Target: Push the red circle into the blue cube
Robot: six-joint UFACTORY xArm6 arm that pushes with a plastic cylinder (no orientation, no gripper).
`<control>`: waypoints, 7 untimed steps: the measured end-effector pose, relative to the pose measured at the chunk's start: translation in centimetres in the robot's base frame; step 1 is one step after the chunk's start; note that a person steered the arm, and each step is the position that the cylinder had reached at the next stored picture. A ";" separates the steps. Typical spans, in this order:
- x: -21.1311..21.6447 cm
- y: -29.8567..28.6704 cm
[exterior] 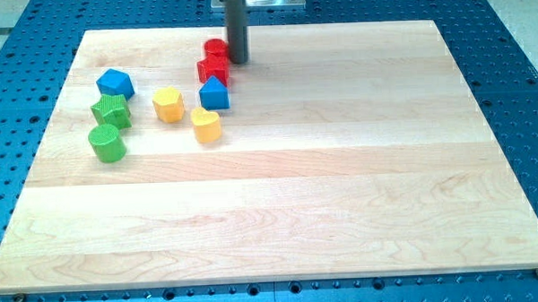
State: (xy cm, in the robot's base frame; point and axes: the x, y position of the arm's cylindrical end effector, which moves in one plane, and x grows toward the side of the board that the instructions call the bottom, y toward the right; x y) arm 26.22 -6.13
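My tip (237, 61) stands near the view's top centre, right beside the right side of a red round block (214, 49); whether they touch cannot be told. Just below it sits a second red block (211, 70), shape unclear. Below that, close against it, is a blue triangular block (214, 95). The three form a short column running toward the view's bottom.
A second blue block (115, 83) lies at the left. Below it are a green star-like block (111, 110) and a green cylinder (106, 142). A yellow block (168, 104) and a yellow heart-like block (206, 124) lie left of and below the blue triangle. All are on a wooden board (342, 193).
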 end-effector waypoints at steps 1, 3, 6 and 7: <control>-1.0 -4.7; -2.7 -6.2; 2.3 -9.9; 2.7 -7.2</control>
State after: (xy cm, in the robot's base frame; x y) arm 28.93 -13.37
